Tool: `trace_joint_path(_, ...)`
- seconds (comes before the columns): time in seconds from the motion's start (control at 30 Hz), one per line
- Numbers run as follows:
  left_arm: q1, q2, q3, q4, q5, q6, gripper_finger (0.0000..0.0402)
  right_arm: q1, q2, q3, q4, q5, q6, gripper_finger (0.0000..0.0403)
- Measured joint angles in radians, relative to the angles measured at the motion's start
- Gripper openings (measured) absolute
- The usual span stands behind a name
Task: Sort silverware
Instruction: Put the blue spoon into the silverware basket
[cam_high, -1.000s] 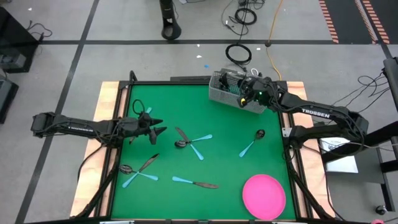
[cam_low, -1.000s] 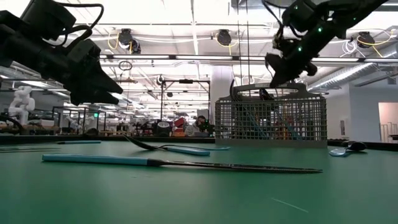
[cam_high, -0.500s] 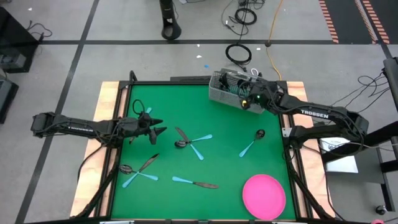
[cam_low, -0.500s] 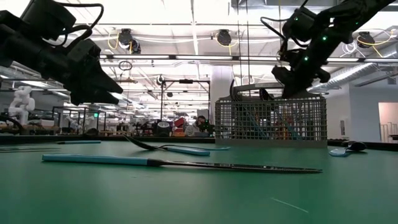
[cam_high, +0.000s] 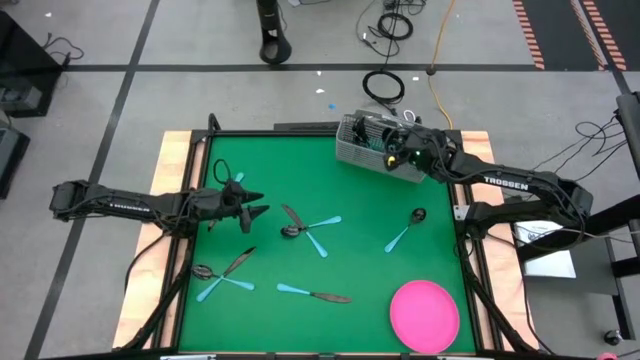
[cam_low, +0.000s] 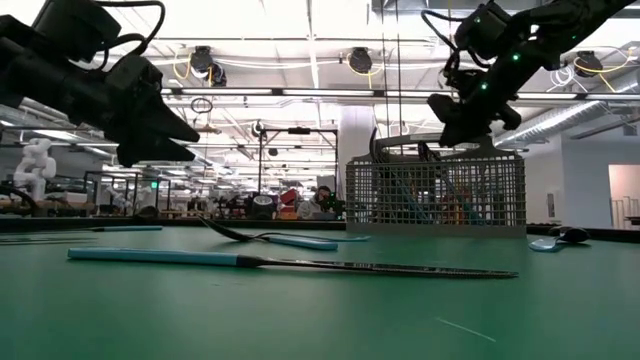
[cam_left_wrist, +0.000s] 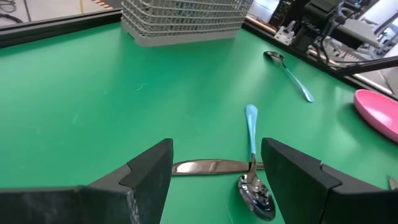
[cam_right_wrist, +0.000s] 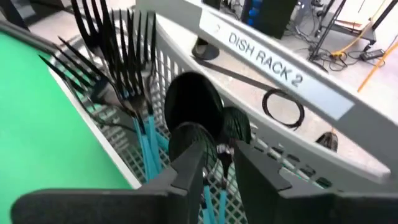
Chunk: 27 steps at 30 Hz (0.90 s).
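The right end effector (cam_high: 400, 153) hovers over the wire caddy (cam_high: 372, 145) at the tabletop's far right, fingers slightly parted above spoons (cam_right_wrist: 205, 115) standing heads-up inside, gripping nothing visible. The left end effector (cam_high: 250, 203) waits open, above a spoon (cam_left_wrist: 255, 180) lying mid-left. Risk: the narrow fingers may snag upright fork tines (cam_right_wrist: 118, 37) and tip the caddy when lifting.

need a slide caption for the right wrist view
Right gripper above the wire-mesh caddy labelled DISH RACK 2, jaws slightly parted over blue-handled spoons beside upright forks.
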Motion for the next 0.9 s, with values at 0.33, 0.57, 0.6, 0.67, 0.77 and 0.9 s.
trace_joint_path(0.33, -0.008, 0.0, 0.0, 0.001, 0.008, 0.012, 0.0247, 0.0, -0.017, 0.027, 0.055, -0.187, -0.029, 0.0091)
trace_joint_path(0.57, -0.06, 0.0, 0.035, -0.005, 0.015, 0.035, 0.0247, 0.029, -0.041, 0.093, 0.121, -0.514, -0.041, 0.0087)
trace_joint_path(0.6, -0.071, 0.0, 0.051, -0.012, 0.028, 0.036, 0.0247, 0.042, -0.041, 0.094, 0.155, -0.568, -0.038, 0.0087)
trace_joint_path(0.67, -0.098, 0.0, 0.091, -0.05, 0.031, 0.035, 0.0247, 0.073, -0.041, 0.094, 0.222, -0.675, -0.014, 0.0087)
trace_joint_path(0.77, -0.144, 0.007, 0.148, -0.148, 0.02, 0.035, 0.0247, 0.128, -0.041, 0.094, 0.29, -0.779, -0.012, 0.0087)
trace_joint_path(0.9, -0.198, 0.04, 0.224, -0.288, -0.026, -0.011, 0.0247, 0.217, -0.041, 0.094, 0.32, -0.782, -0.034, 0.0087)
